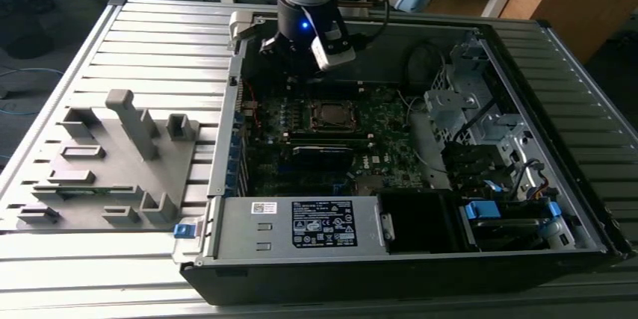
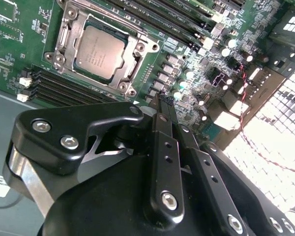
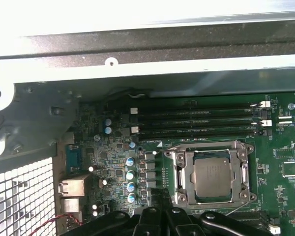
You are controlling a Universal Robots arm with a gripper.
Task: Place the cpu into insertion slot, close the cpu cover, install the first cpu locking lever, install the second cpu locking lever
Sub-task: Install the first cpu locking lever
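The hand [image 2: 163, 101], fingers pressed together and holding nothing, hovers beside the cpu cover [image 2: 132, 66], which frames the seated cpu [image 2: 99, 51].

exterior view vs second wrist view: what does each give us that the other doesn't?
Exterior view: grey moulded fixture tray on the slatted metal table. Second wrist view: black fingers, tips together, close up. Both: green motherboard with the dull silver-grey square cpu seated under the silvery metal cpu cover frame.
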